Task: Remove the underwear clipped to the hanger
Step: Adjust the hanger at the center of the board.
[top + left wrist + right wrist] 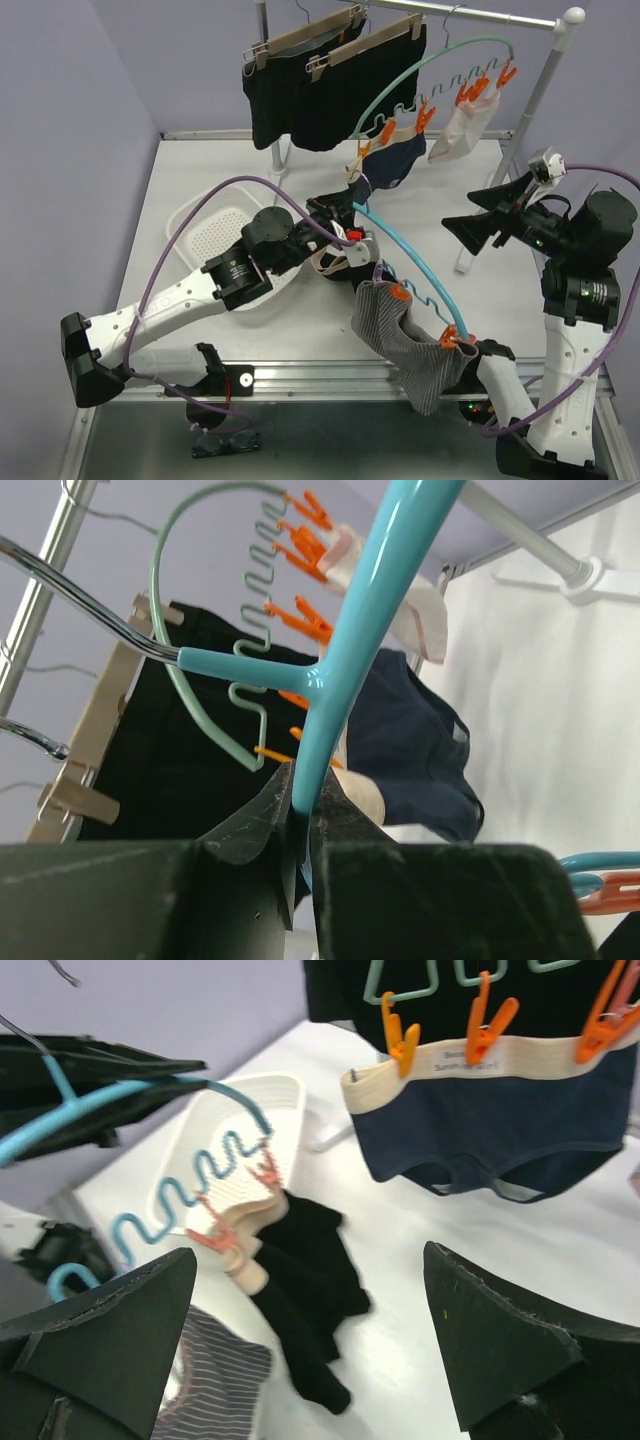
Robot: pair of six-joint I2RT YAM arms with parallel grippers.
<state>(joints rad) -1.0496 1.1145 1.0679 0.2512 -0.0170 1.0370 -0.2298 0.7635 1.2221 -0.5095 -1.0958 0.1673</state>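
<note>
Two black shorts (pixel 300 90) hang at twelve o'clock. Beside them, a mint-green hanger (pixel 153 590) with orange clips (pixel 487 1025) carries navy briefs (pixel 395 162), cream-banded, and a white-pink piece (pixel 462 128). At five o'clock, a sky-blue hanger (pixel 378 600) carries grey-striped cloth (pixel 400 340). The basket (pixel 215 232) and the surface (pixel 200 170) are white.

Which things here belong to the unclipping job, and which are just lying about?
Job: blue hanger gripped by left gripper; grey striped underwear clipped to it; navy underwear, white-pink piece on the green hanger; black shorts on wooden hangers; open right gripper.
Lying about: white basket; metal rail.
</note>
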